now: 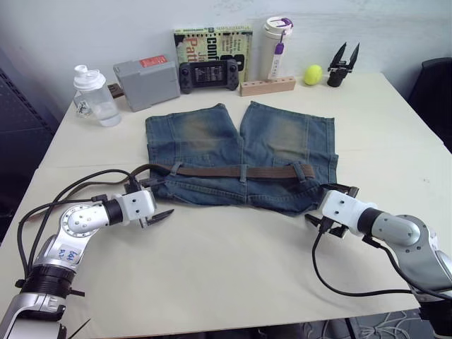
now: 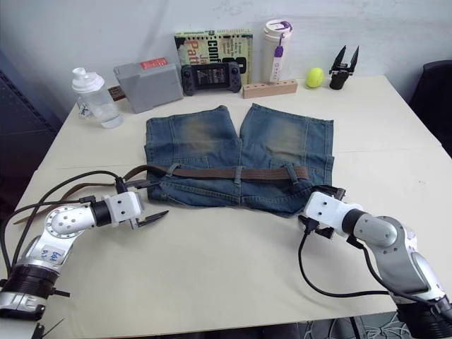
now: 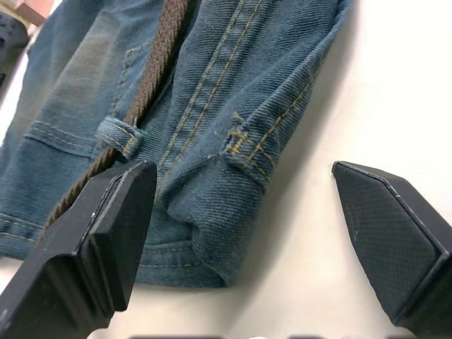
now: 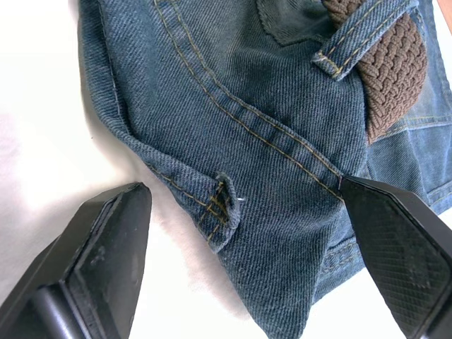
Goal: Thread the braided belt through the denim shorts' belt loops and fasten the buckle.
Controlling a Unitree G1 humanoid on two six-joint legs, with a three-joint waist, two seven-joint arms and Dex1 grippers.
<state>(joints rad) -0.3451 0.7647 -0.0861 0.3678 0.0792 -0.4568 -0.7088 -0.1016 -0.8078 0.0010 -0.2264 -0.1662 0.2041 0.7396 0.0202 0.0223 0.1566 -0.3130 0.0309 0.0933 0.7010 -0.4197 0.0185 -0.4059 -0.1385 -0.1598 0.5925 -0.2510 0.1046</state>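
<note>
Across the shorts (image 1: 240,159) waistband the belt (image 1: 233,171) runs side to side — left gripper (image 1: 157,205) nearer its loose end, right gripper (image 1: 332,208) by the other; both wide open, empty.

Silver-grey jointed arms with white wrist housings, looping black cables, and black wedge-shaped tool fingers (image 3: 106,240).

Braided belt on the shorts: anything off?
The brown woven braided belt lies across the faded blue denim shorts, but its end trails off their left side and no fastened buckle shows.
</note>
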